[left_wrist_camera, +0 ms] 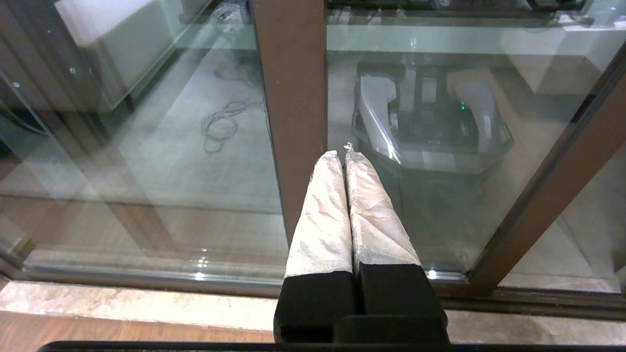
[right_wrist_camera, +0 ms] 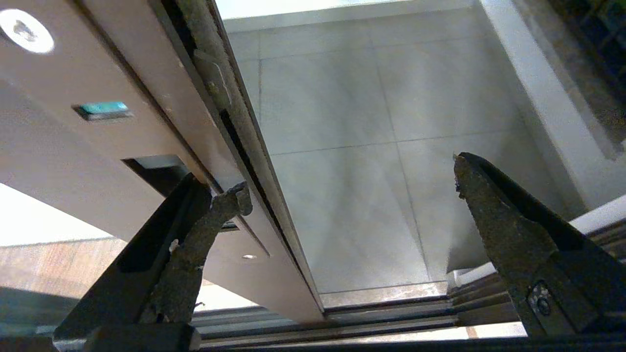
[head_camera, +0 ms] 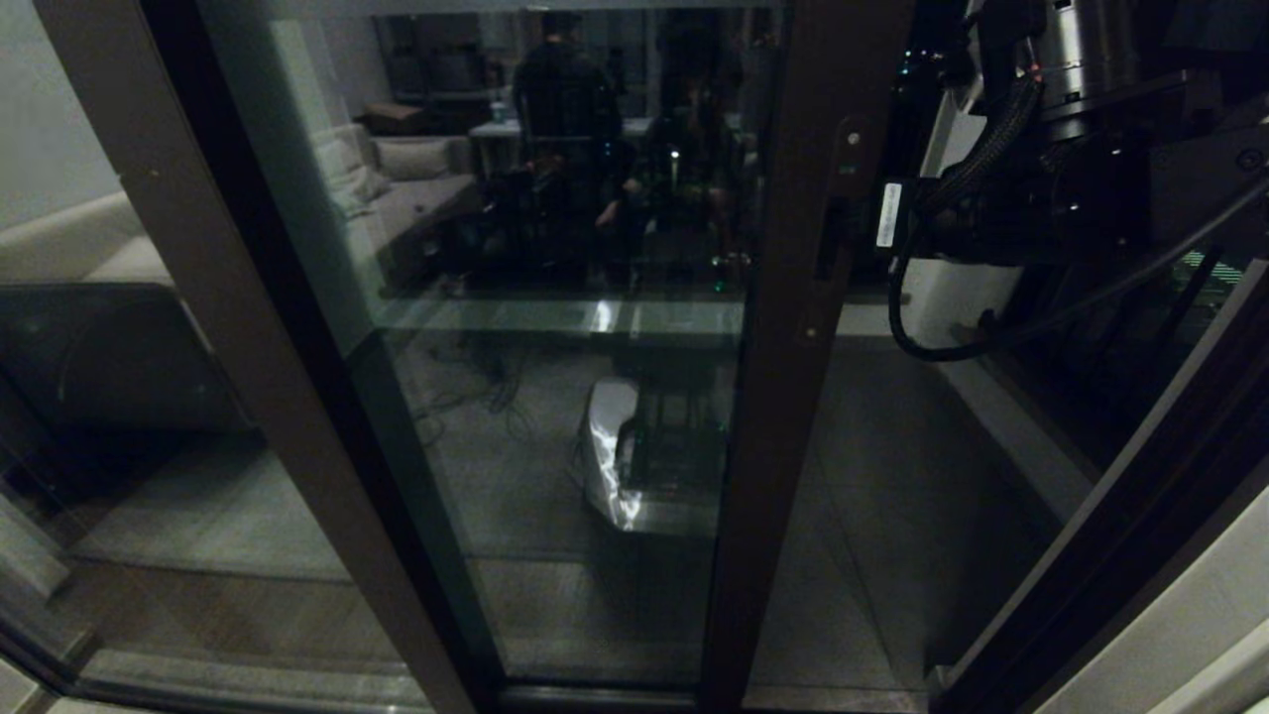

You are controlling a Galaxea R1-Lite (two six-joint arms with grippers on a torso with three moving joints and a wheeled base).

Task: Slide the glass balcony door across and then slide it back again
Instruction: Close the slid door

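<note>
The glass balcony door stands partly slid across, its handle stile left of an open gap onto the tiled balcony floor. The right gripper is spread wide, one finger at the stile's handle slot. The left gripper hangs pressed together near a brown post.

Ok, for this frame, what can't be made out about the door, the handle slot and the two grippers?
- Right gripper: hidden behind its own arm in the head view.
- Whether one of its fingers presses the handle slot of the glass balcony door: unclear in the right wrist view.
- Door top: cut off by the head view's upper edge.
- Left gripper: shows only in the left wrist view.
</note>
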